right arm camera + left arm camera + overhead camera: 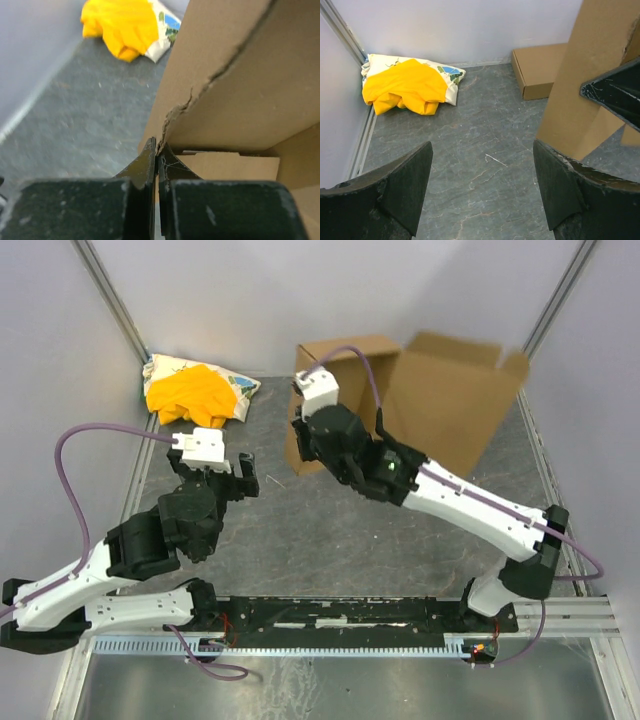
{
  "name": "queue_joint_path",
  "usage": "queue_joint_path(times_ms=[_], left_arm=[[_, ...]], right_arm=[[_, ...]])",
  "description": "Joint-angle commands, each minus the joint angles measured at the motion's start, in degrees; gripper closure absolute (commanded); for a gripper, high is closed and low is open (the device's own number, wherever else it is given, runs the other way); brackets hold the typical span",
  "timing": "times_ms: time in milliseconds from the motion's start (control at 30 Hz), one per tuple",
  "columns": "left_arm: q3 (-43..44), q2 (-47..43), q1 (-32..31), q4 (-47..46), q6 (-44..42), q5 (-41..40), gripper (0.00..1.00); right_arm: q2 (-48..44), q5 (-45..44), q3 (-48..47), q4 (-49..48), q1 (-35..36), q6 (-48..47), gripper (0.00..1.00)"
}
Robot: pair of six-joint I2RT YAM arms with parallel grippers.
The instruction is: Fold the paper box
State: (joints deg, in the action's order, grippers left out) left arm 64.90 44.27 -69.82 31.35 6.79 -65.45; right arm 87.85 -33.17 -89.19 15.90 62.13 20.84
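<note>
Grey, stone-patterned worktop (330,530) carries everything, walled in pale on three sides. The biggest thing on it is the paper box (450,405), standing toward the far right corner as a set of tall brown panels propped on edge, open toward the arms and leaning a little (not lying flat, and not yet a closed carton). Its left panel stands up near the middle of the far edge.

The right gripper (158,152) is clamped on the edge of that left panel; its wrist view shows the two fingers pressed together with the cardboard between them, just below a ragged tear in the board. The left gripper (482,150) hangs over the left half of the worktop with its fingers spread wide, grasping nothing, the box panel rising just to its right.

A second, shallow brown carton (540,70) lies flat against the far edge behind the standing panel. A yellow cloth bundle (190,392) sits in the far left corner.

By my reading the fold is only partly done: the panels are raised, but no side flap looks tucked and no tab seated. Closing the walls and lid is left.
</note>
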Motion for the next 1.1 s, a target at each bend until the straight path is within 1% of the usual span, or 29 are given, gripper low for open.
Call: queue_joint_path(times_ms=[0,67,133,200,300,367,433,500,600,667,700,733,800,833,900,933,967,1067], left_arm=[[4.6,1.0,0.3,3.8,2.6,-1.1,0.13],[5.6,1.4,0.3,6.1,4.2,-2.1,0.13],[6.1,1.0,0.3,7.6,5.9,-2.4,0.13],[6.4,0.2,0.3,9.7,8.1,-2.6,0.13],[5.8,-1.6,0.3,11.8,10.9,-2.8,0.14],[5.2,-2.4,0.3,13.3,12.5,-2.7,0.14],[4.7,-2.5,0.3,15.6,14.2,-2.6,0.14],[4.4,-2.5,0.3,18.2,16.4,-2.6,0.14],[3.2,-2.9,0.3,19.8,18.2,-2.2,0.14],[2.3,-3.5,0.3,19.8,18.6,-2.0,0.14],[1.9,-3.8,0.3,19.8,18.8,-1.9,0.14],[1.4,-4.0,0.3,19.8,19.1,-1.9,0.14],[0.2,-4.5,0.3,19.7,19.3,-2.0,0.14],[-0.2,-4.6,0.3,19.8,19.5,-2.0,0.14],[-1.0,-4.8,0.3,20.0,20.1,-1.8,0.14],[-1.2,-4.8,0.3,20.2,20.5,-1.7,0.14],[-1.5,-4.9,0.3,20.3,21.0,-1.7,0.14],[-2.4,-5.2,0.3,20.2,22.2,-1.2,0.14]], right_arm=[[8.5,9.0,-20.4,42.6,0.0,-14.2,0.97],[12.2,13.5,-26.5,51.9,0.0,-16.1,0.97],[15.3,17.1,-30.1,59.3,0.0,-18.3,0.97],[18.5,17.1,-32.0,65.3,0.2,-19.2,0.98],[22.8,14.4,-30.8,72.2,1.3,-20.3,0.98],[25.3,13.9,-28.2,74.5,2.5,-21.2,0.98],[26.7,13.9,-24.2,74.7,3.9,-21.8,0.98],[27.2,15.0,-19.9,73.3,5.1,-21.8,0.96],[26.5,17.0,-13.8,70.0,6.7,-21.7,0.92],[26.4,18.2,-9.7,68.3,8.3,-21.6,0.86],[26.4,18.7,-8.0,67.5,9.5,-21.4,0.82],[26.5,18.8,-6.5,66.5,10.4,-21.1,0.73],[26.6,18.3,-3.3,64.0,12.3,-20.2,0.63],[26.4,18.1,-2.0,62.7,13.0,-19.4,0.56],[25.4,18.0,-0.2,60.3,13.9,-17.7,0.52],[24.4,18.0,0.6,59.0,14.2,-17.1,0.35],[23.2,18.1,1.4,57.6,14.5,-16.3,0.27],[18.7,18.6,3.4,54.7,15.0,-13.5,0.25]])
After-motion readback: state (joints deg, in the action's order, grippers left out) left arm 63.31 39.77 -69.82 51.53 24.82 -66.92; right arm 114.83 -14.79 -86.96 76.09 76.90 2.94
